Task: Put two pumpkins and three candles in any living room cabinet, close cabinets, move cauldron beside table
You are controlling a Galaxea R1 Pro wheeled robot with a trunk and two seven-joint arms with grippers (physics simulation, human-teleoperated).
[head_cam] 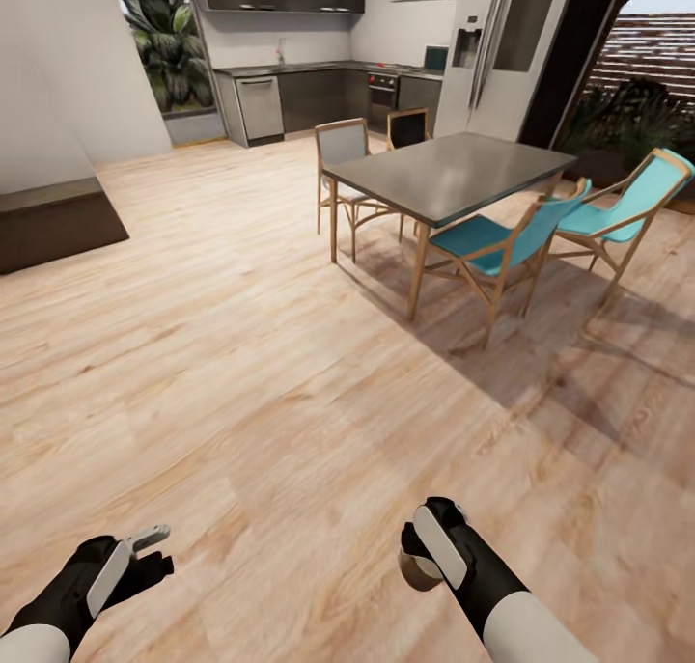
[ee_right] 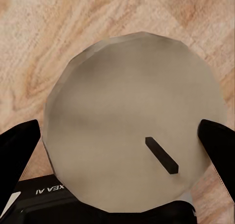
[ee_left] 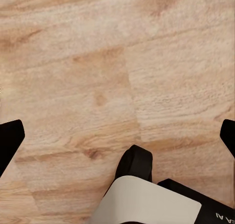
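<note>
My right gripper (head_cam: 423, 559) is shut on a candle (head_cam: 418, 570), a squat beige cylinder held low over the wooden floor. In the right wrist view the candle's flat round top (ee_right: 132, 116) with a dark wick sits between the black fingers (ee_right: 17, 153). My left gripper (head_cam: 150, 552) hangs open and empty at the lower left, its fingertips (ee_left: 10, 141) spread wide over bare floorboards. A low dark brown cabinet (head_cam: 53, 221) stands against the white wall at the far left. The pumpkins and the cauldron are out of view.
A grey-topped dining table (head_cam: 454, 171) stands ahead to the right with two teal chairs (head_cam: 502, 243) and wooden chairs (head_cam: 343, 151) around it. A kitchen counter (head_cam: 319, 89) and fridge (head_cam: 492, 45) line the back. Wide wooden floor (head_cam: 241, 354) lies between me and the cabinet.
</note>
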